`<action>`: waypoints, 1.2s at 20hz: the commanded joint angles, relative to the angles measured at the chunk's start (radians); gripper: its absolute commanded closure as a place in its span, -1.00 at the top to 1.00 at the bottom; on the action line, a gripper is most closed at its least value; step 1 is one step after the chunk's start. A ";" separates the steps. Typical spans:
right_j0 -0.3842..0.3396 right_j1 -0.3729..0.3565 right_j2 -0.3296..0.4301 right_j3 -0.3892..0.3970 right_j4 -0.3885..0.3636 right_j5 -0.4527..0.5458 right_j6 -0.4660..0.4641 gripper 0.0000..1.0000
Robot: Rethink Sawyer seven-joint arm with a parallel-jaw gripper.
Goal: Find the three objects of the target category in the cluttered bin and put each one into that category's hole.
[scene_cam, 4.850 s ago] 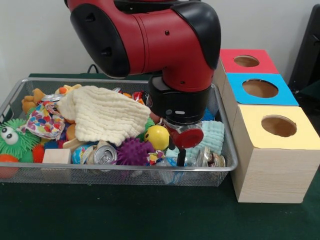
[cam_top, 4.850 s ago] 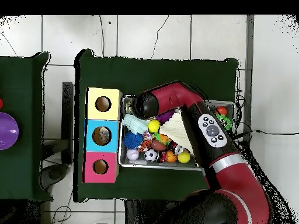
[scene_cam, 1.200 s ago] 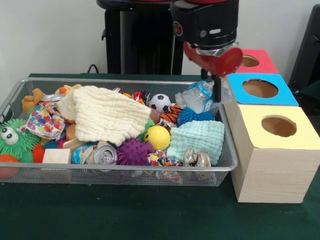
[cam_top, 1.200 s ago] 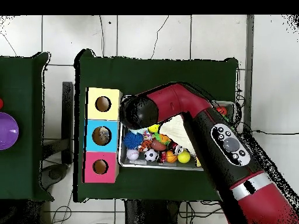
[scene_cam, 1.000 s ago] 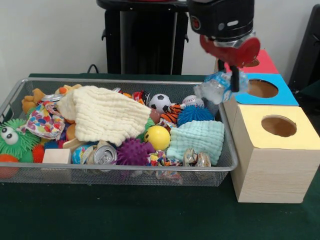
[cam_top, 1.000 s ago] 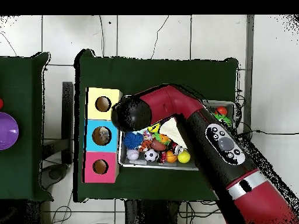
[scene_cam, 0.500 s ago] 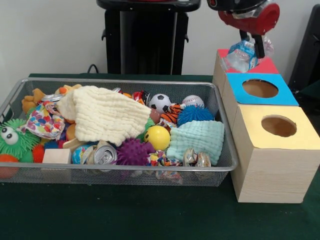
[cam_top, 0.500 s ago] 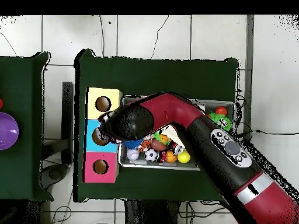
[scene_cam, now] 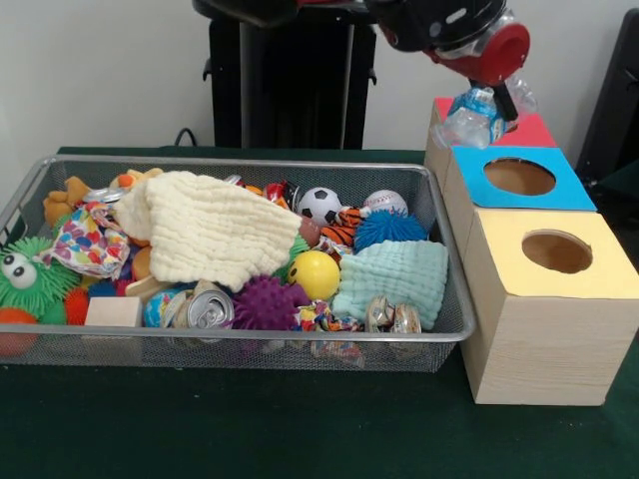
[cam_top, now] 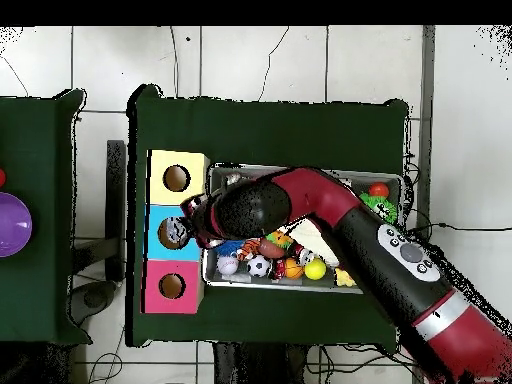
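Note:
My gripper (scene_cam: 498,101) hangs tilted above the row of boxes, shut on a crumpled clear plastic bottle (scene_cam: 472,118) with a blue label. The bottle is in the air over the seam between the red-topped box (scene_cam: 524,132) and the blue-topped box (scene_cam: 559,190). The blue box's round hole (scene_cam: 519,177) lies just below and to the right of it. In the overhead view the arm (cam_top: 250,210) reaches from the bin across to the blue box (cam_top: 160,215) and hides the bottle.
A yellow-topped box (scene_cam: 599,239) stands nearest. The wire bin (scene_cam: 240,337) holds a cream cloth (scene_cam: 210,228), teal cloth (scene_cam: 397,277), soccer ball (scene_cam: 319,205), yellow ball (scene_cam: 314,274), purple spiky ball (scene_cam: 265,302), a can (scene_cam: 208,310) and a green fuzzy toy (scene_cam: 20,277).
The gripper lifted the bottle out of the bin and carried it right, up over the boxes. In the last half second it tilted and shifted slightly left.

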 commanded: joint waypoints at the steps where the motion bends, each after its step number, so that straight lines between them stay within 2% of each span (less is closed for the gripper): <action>1: -0.046 0.248 0.028 -0.056 -0.073 -0.006 -0.335 -1.00; 5: -0.072 0.334 0.053 -0.059 -0.077 -0.016 -0.358 -1.00; 9: -0.085 0.379 0.071 -0.060 -0.075 -0.002 -0.352 -1.00; 18: -0.086 0.419 0.124 -0.059 -0.082 -0.016 -0.320 -1.00; 24: -0.079 0.452 0.134 -0.087 -0.126 -0.044 -0.341 -1.00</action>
